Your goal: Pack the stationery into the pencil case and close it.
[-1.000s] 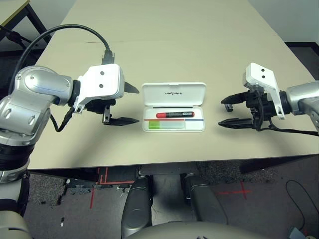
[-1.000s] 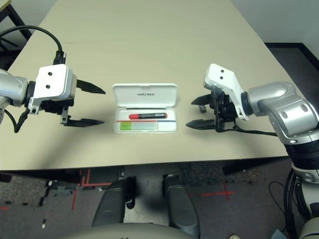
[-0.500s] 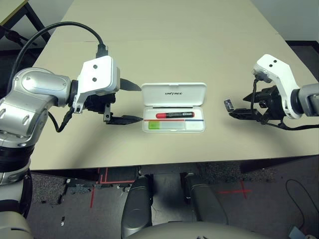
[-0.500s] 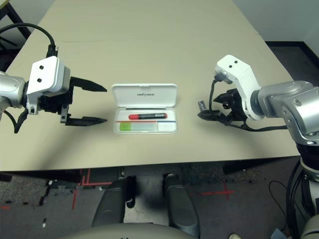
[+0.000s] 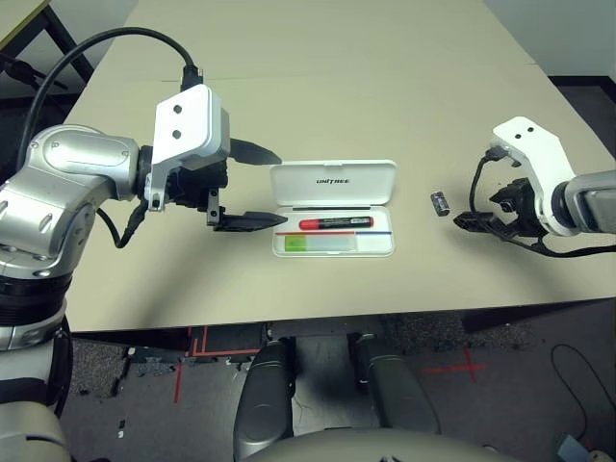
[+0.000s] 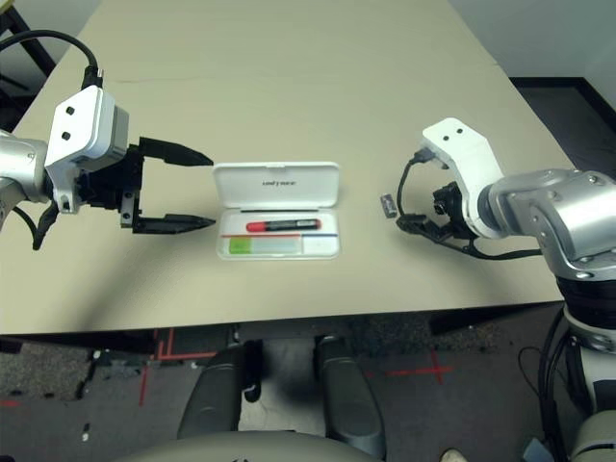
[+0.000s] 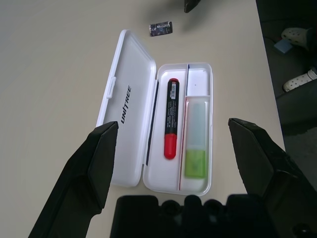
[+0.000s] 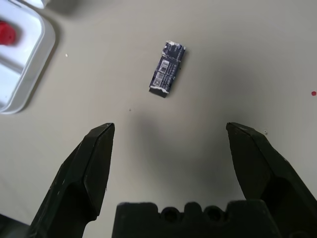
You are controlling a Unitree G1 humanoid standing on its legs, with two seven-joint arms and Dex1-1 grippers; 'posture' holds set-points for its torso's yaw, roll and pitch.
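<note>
The table carries everything, and I place the rest by the case. The case lies open near the table's front edge, lid folded back flat on its far side. My left gripper hangs just off the case's left end, fingers spread wide and holding nothing, pointing toward the case. My right gripper is out past the case's right end, angled down at the table, fingers likewise spread wide and empty.

Inside the case, the marker lies lengthwise in the compartment next to the lid, and the green stick lies in the front compartment. So two items look packed.

The black piece is still out on the table, well apart from the case's right end, lying flat between the case and my right gripper, ahead of my spread fingers.

That piece is the step in hand, I judge. It is small and flat, so I should line my fingers up across its narrow sides, centre it between them, and lower until the tips nearly meet the table before closing. Closing off-centre could flick it away.
</note>
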